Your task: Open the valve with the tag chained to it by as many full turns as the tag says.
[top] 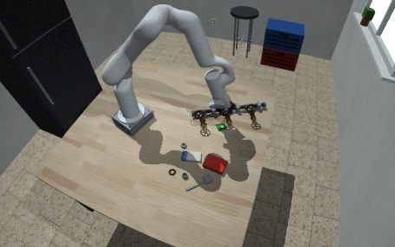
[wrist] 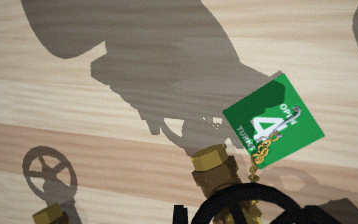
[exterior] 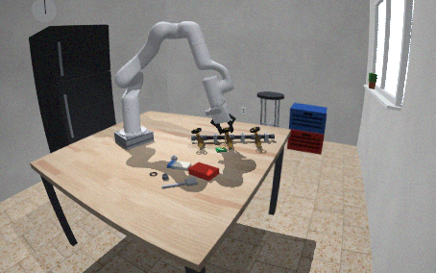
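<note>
A pipe manifold with three brass valves lies on the table's far right part. The middle valve has a green tag chained to it; the tag reads "OPEN 4 TURNS" and also shows in the top view. My gripper hangs straight over the middle valve and is shut on its black handwheel, which fills the wrist view's bottom edge above the brass stem. The left valve and right valve stand apart from the fingers.
A red box, a blue-white box, a black ring, two small nuts and a grey scraper lie nearer the table's front. The arm's base stands at the left.
</note>
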Robot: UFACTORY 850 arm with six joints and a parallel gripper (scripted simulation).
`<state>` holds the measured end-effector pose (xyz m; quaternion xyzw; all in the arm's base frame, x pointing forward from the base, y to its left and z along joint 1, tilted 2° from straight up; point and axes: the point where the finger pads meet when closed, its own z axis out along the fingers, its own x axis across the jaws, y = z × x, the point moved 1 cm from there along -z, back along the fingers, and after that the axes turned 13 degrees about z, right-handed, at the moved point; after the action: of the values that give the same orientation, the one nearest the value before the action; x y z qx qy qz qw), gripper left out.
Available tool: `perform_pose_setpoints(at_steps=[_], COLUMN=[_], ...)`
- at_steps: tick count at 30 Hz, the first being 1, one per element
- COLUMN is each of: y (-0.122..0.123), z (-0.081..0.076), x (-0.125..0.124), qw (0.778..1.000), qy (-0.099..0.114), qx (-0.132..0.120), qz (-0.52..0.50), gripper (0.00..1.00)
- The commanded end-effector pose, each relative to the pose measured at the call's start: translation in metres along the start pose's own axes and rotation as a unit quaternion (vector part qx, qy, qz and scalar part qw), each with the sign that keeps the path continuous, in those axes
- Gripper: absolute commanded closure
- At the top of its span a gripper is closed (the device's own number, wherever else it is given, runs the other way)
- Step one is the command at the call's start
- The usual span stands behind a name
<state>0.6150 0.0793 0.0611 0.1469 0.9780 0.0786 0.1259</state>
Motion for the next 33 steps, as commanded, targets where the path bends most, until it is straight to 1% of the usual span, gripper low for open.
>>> perform_pose_setpoints(at_steps=[1,18,25,29,31,33], y=[0.0006,0.0006,0.0006,0.0006,0.0006,0.0006], z=[-0.0007,-0.0007,-0.0007,-0.0007,-0.0007,-0.0007], x=[-0.0013,-0.0013,-0.0013,-0.0013,-0.0013,-0.0013], qw=[1.0,1.0,0.997,0.989,0.989,0.982], qy=[-0.001,-0.001,-0.001,-0.001,-0.001,-0.001], qx=[0.0,0.0,0.0,0.0,0.0,0.0], qz=[0.0,-0.017,-0.083,-0.148,-0.148,-0.188], gripper=[1.0,1.0,1.0,1.0,1.0,1.0])
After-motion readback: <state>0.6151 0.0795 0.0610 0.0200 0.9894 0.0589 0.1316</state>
